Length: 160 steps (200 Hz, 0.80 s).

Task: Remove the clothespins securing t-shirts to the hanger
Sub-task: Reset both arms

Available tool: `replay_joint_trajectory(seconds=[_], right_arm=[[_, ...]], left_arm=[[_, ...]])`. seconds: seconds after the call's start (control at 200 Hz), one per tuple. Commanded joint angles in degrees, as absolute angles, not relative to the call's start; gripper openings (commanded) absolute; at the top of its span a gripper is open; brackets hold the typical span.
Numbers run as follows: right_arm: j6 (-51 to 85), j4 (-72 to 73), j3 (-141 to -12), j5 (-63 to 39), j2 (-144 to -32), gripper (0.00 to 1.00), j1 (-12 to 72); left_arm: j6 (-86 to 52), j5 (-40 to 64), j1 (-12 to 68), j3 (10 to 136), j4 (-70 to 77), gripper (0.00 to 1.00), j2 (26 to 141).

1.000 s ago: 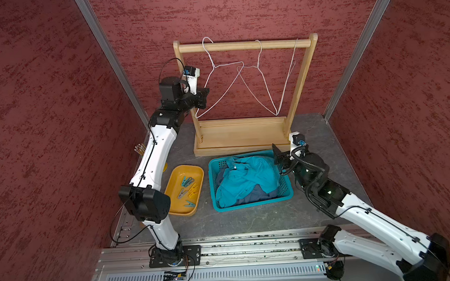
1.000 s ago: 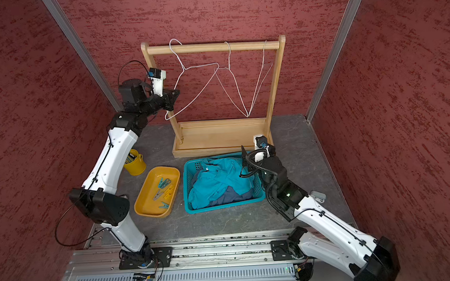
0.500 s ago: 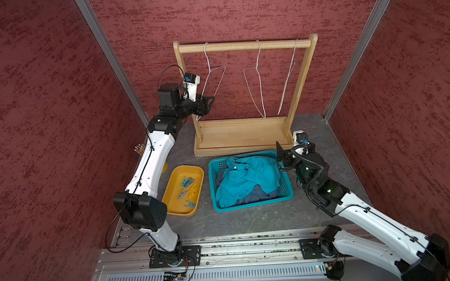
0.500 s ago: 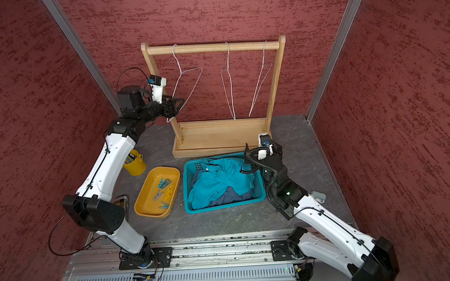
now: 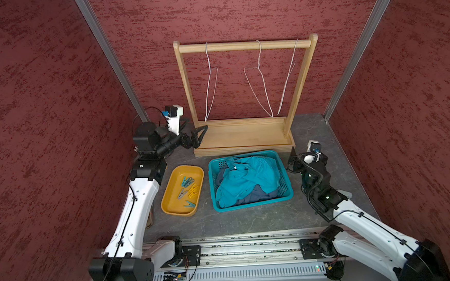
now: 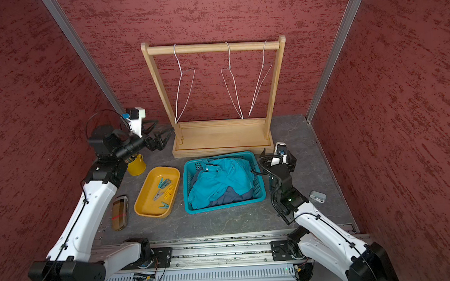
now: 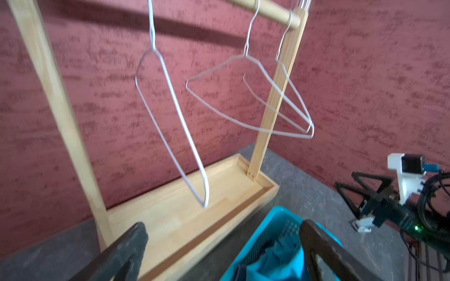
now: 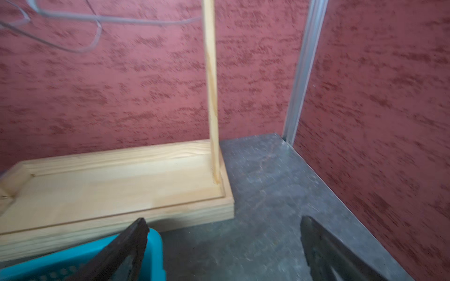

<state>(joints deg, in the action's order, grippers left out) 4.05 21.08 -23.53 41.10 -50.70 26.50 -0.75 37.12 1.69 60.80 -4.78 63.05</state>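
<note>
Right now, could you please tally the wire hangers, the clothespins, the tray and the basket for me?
Wire hangers: 3
Clothespins: 6
Yellow tray: 1
Teal basket: 1
Total: 11

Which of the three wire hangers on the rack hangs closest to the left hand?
The wire hanger next to the rack's post beside the open left hand; the other two hang farther along the rail.

No text seems legible on anything here.
</note>
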Motion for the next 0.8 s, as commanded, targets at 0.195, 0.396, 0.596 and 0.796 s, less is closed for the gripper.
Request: replay_joint_trajectory(seconds=[0.195,0.396,0.596,0.796], right_arm=[[4.5,44.2,-15.8,43.4,-61.8,0.99,15.8],[0.5,58.8,-13.2,41.3,-70.5,0.99,14.1],[-1.5,73.0,-12.0,37.6,-80.7,0.99,10.5],[-2.1,78.0,-11.5,30.1,-85.7,0.99,7.7]], left_arm=[[-26.4,26.8,-7.9,36.1,18.6,1.0,66.2],[-2.4,14.1,0.9,39.1,8.8,1.0,70.6],[4.0,1.3,6.3,35.2,14.9,0.99,74.1],[4.6,-5.1,6.2,29.8,26.6,1.0,78.1]])
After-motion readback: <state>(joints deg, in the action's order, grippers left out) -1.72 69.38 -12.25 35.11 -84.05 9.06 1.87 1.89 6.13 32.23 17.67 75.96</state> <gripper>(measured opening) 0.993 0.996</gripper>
